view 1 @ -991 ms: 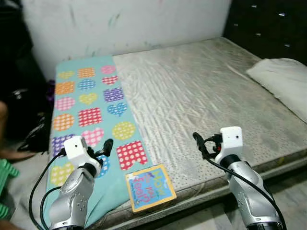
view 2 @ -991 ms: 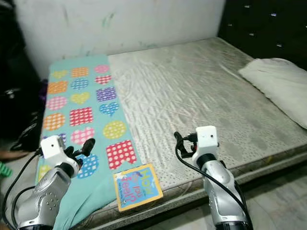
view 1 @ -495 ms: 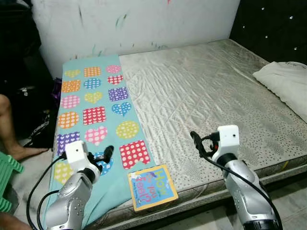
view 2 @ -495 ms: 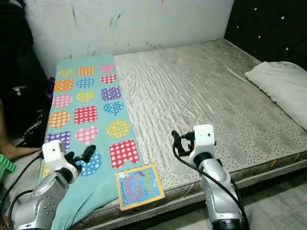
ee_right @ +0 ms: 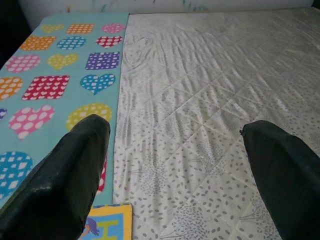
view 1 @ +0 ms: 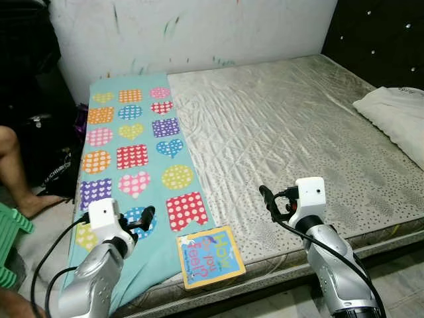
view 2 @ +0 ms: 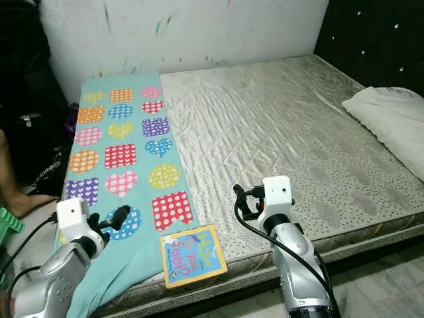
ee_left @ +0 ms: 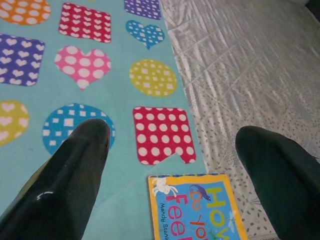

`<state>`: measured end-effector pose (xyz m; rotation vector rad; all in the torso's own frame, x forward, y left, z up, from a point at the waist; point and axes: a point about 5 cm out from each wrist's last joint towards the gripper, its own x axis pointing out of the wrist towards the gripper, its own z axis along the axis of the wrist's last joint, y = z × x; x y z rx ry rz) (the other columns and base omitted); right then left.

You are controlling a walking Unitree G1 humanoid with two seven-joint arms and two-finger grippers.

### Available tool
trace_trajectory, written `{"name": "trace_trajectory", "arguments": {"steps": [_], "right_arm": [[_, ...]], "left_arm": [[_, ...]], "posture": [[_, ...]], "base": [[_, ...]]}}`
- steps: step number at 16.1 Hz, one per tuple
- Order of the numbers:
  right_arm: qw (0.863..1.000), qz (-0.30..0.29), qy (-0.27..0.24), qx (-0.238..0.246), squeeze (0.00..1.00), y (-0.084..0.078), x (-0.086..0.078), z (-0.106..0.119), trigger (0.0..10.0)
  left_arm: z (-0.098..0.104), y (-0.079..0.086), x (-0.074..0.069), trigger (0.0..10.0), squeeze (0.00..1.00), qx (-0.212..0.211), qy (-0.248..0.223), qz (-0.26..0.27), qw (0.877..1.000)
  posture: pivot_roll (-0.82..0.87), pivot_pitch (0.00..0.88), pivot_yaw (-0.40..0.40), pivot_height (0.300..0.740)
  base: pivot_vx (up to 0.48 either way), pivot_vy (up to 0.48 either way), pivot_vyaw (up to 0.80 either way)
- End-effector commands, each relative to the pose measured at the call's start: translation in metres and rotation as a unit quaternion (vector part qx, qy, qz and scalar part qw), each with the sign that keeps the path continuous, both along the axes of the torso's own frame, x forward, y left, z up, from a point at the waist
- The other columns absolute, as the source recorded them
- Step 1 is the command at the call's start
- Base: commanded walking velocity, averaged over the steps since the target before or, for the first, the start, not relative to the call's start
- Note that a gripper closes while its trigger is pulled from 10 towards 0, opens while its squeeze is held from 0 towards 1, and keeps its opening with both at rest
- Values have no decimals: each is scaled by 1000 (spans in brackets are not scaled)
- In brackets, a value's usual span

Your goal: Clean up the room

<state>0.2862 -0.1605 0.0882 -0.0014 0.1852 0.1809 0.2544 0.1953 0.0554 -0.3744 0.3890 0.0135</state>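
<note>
- Step in hand — by my reading, the approach: the book [view 1: 211, 257] lies on the bed's [view 1: 298, 126] near edge, half on the teal mat [view 1: 126, 146], untouched.
- Next move calls for bringing a pincer down over the book; the left looks nearer.
- Left pincer [ee_left: 170, 165] — spread wide, holding nothing, above the mat just left of the book.
- Right pincer [ee_right: 175, 165] — wide too, empty, over the bare mattress right of it.

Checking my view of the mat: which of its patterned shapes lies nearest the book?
The red square with white dots, at the mat's near edge, just behind the book.
</note>
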Motion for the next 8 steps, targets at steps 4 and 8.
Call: {"name": "trace_trajectory", "arguments": {"steps": [4,8], "right_arm": [[1000,4,-2,2,0,0,-4,3,10000],[1000,7,5,1,0,-1,-8,2,10000]], "left_arm": [[-1,-2,-7,10000,0,-24,12,2,1000],[-2,-2,-13,10000,0,-37,23,19,999]], "posture": [[-165,56,16,740],[-160,70,13,740]], "base": [[0,0,0],[0,0,0]]}}
